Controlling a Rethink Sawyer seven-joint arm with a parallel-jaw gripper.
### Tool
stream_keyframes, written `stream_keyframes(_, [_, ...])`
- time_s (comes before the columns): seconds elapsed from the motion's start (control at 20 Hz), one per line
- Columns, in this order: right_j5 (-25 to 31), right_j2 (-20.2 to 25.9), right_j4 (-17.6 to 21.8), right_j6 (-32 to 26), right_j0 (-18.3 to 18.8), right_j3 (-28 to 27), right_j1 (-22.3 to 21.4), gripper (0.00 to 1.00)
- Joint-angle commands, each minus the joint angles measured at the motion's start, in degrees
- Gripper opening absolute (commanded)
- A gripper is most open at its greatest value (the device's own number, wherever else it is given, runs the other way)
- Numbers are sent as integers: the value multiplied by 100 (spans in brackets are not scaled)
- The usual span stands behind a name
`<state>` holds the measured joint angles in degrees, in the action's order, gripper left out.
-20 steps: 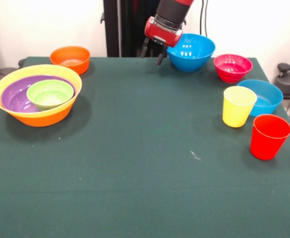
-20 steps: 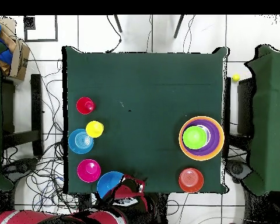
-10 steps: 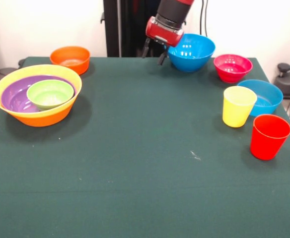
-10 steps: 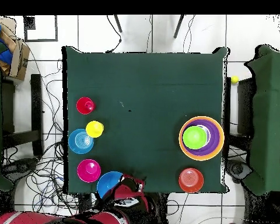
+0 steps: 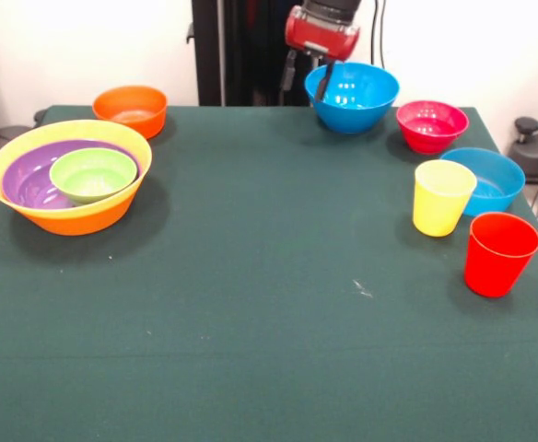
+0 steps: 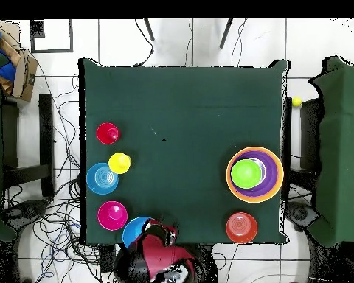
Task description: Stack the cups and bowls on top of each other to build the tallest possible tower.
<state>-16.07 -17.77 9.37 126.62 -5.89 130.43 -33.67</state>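
Fingers of the gripper point(image 5: 309, 81) hang spread and empty at the left rim of the blue bowl point(image 5: 354, 96) at twelve o'clock, probably to carry it to the tower point(image 5: 69, 175) at nine o'clock.

My tower point(image 5: 68, 184) stands at one side of the tabletop: a large yellow-orange bowl point(image 5: 112, 208) holding a wide purple bowl point(image 5: 29, 180) and a small green bowl point(image 5: 92, 174). An orange bowl point(image 5: 131, 109) sits behind it. Opposite stand two blue bowls point(image 5: 354, 96) point(image 5: 490, 180), a pink-red bowl point(image 5: 431, 125), a yellow cup point(image 5: 442, 197) and a red cup point(image 5: 499, 253), all upright.
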Motion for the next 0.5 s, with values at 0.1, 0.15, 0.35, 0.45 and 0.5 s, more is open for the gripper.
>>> stream_keyframes(0.1, [837, 1404, 107, 903, 428, 644, -1113, 100])
stream_keyframes(0.15, [845, 1412, 40, 910, 396, 652, -1123, 100])
stream_keyframes(0.35, [713, 1285, -170, 884, 105, 557, -934, 100])
stream_keyframes(0.45, [619, 1192, -275, 913, -71, 479, -755, 100])
stream_keyframes(0.5, [555, 1161, -312, 931, -146, 439, -664, 100])
